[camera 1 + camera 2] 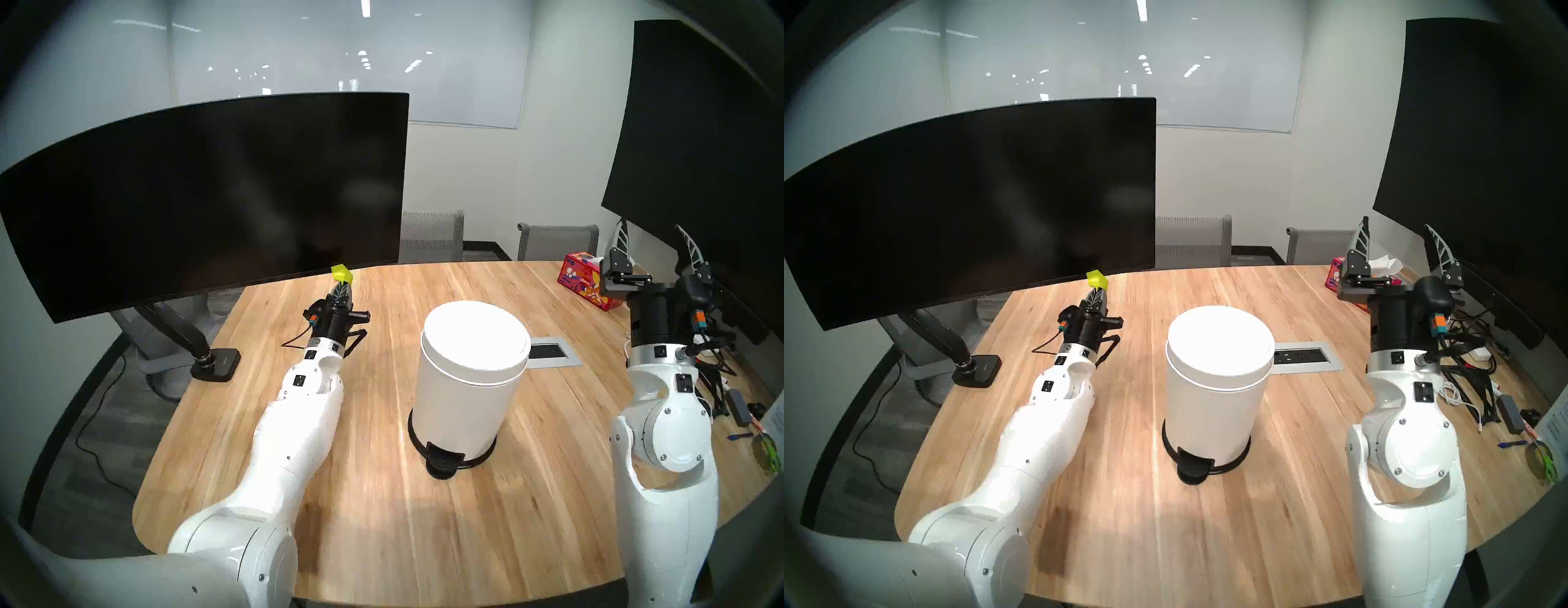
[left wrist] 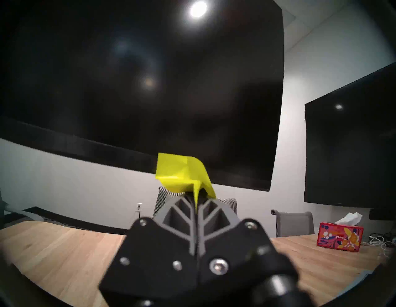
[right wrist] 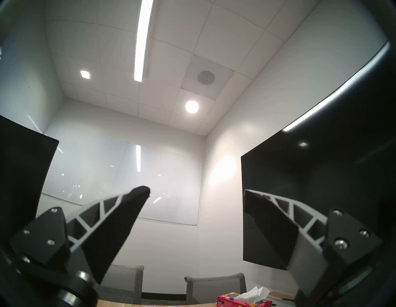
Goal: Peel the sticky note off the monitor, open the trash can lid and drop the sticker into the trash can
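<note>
Head stereo left view shows the tabletop (image 1: 382, 509) carrying the monitor (image 1: 203, 199), whose lower edge hangs just above and beyond the left fingers (image 1: 342, 294). To the right of those fingers stands the trash can (image 1: 462, 395), its trash can lid (image 1: 475, 339) closed. Well right of it, the right fingers (image 1: 687, 250) point upward, spread apart and empty. The left fingers are pressed together on the crumpled sticker (image 1: 342, 274), which sticks up past their tips.

Table (image 1: 382, 530) viewed from above by both head cams, w/ monitor (image 1: 203, 199) shared. Left wrist cam held close under monitor (image 2: 139, 85), aimed up; right wrist cam tilted twd ceiling.
</note>
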Robot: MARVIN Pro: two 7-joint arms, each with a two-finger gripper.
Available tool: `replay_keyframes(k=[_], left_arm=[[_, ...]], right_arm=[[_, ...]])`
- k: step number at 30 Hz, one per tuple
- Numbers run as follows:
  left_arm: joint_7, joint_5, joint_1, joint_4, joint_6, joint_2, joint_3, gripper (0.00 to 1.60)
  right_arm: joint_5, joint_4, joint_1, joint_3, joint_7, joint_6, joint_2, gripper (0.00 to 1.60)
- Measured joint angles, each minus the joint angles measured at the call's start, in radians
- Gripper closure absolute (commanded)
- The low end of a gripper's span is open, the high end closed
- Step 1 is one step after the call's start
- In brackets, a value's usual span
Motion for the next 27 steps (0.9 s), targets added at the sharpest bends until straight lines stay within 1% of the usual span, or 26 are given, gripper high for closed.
replay_keyframes(k=[8, 10, 17, 22, 27], left_arm=[[-0.029, -0.019, 0.073, -0.095, -0.043, 0.004, -0.009, 1.60], [-0.040, -0.029, 0.111, -0.134, -0.052, 0.005, -0.012, 1.60], [-0.065, -0.042, 0.196, -0.213, -0.075, 0.007, -0.007, 1.60], [-0.087, -0.052, 0.258, -0.278, -0.122, 0.009, -0.002, 1.60], [-0.107, -0.065, 0.299, -0.342, -0.169, 0.011, 0.002, 1.60]], right_arm=[[0.000, 0.001, 0.000, 0.000, 0.000, 0.000, 0.000, 0.00], [0.000, 0.001, 0.000, 0.000, 0.000, 0.000, 0.000, 0.00], [0.000, 0.002, 0.000, 0.000, 0.000, 0.000, 0.000, 0.00], [-0.001, 0.003, 0.000, 0.000, 0.000, 0.000, 0.000, 0.00], [-0.001, 0.005, 0.001, 0.000, 0.000, 0.000, 0.000, 0.00]])
